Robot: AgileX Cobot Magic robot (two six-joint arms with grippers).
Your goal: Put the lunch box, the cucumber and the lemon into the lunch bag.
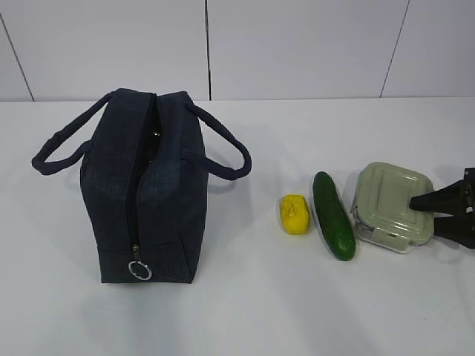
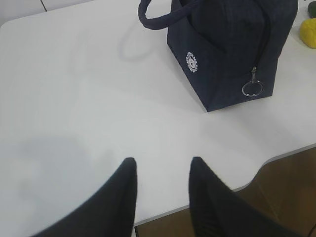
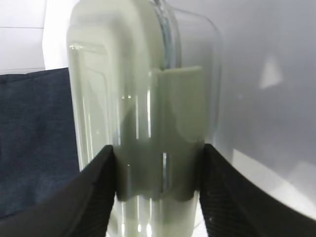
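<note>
boxy navy fabric lunch bag, bumpy lemon

Markings: you get one only, a small round white emblem printed on the side panel of the lunch bag | Legibility: its lettering is too small for you to read | Other items: no readable text.

Left gripper hangs with jaws apart over the white table; the lunch bag stands ahead, lemon at right edge
</note>
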